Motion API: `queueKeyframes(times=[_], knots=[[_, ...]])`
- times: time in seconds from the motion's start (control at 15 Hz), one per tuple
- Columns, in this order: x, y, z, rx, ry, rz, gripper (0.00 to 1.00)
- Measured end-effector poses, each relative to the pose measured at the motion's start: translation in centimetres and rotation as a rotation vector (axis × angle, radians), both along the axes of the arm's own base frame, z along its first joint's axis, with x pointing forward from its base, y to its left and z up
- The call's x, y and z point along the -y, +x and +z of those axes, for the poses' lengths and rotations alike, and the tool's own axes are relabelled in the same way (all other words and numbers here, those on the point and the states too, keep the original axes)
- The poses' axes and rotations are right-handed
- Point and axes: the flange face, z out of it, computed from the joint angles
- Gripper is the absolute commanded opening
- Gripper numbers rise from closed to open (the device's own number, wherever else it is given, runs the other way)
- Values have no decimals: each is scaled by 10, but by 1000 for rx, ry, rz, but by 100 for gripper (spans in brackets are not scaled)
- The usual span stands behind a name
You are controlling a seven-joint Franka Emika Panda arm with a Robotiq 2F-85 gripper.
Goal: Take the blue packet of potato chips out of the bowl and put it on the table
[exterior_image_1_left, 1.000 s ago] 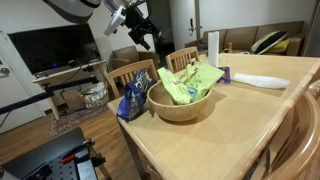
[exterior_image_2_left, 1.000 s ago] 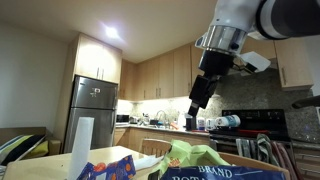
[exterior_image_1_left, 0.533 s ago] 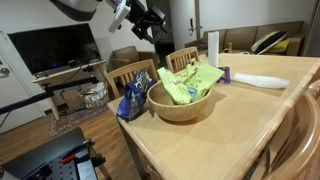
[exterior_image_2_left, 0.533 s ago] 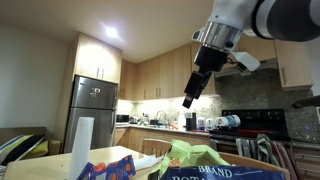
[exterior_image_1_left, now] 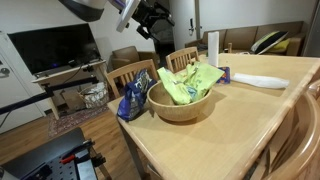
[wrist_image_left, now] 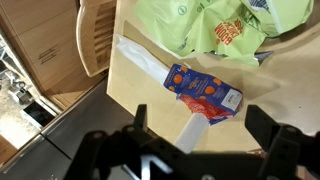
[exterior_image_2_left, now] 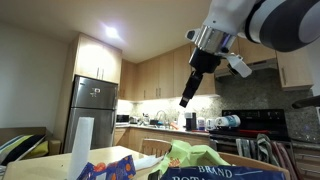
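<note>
The blue packet of potato chips (exterior_image_1_left: 133, 97) lies outside the bowl, leaning against its outer side at the table's edge; its white lettering shows at the bottom of an exterior view (exterior_image_2_left: 228, 173). The tan wooden bowl (exterior_image_1_left: 178, 108) stands on the light-wood table (exterior_image_1_left: 235, 135) and holds a lime-green bag (exterior_image_1_left: 190, 82). My gripper (exterior_image_1_left: 155, 15) is open and empty, high above the table and apart from everything; it hangs tilted in an exterior view (exterior_image_2_left: 185, 99). In the wrist view its fingers (wrist_image_left: 200, 125) frame the table (wrist_image_left: 135, 95) far below.
A small blue-red packet (wrist_image_left: 205, 90) lies on a white strip of paper (wrist_image_left: 148, 63) beside the green bag (wrist_image_left: 200, 25). A paper towel roll (exterior_image_1_left: 212, 45) stands at the far edge. Slat-back chairs (exterior_image_1_left: 130, 72) stand against the table. A TV and clutter fill the floor side.
My gripper has risen higher and swung away from the bowl, open and empty throughout. The blue packet, bowl and green bag have not moved.
</note>
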Motion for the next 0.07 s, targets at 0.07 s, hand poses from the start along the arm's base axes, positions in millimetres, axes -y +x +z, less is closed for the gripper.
queueKeyframes(times=[0.07], knots=[[0,1,-2,-2,-5,4,100]])
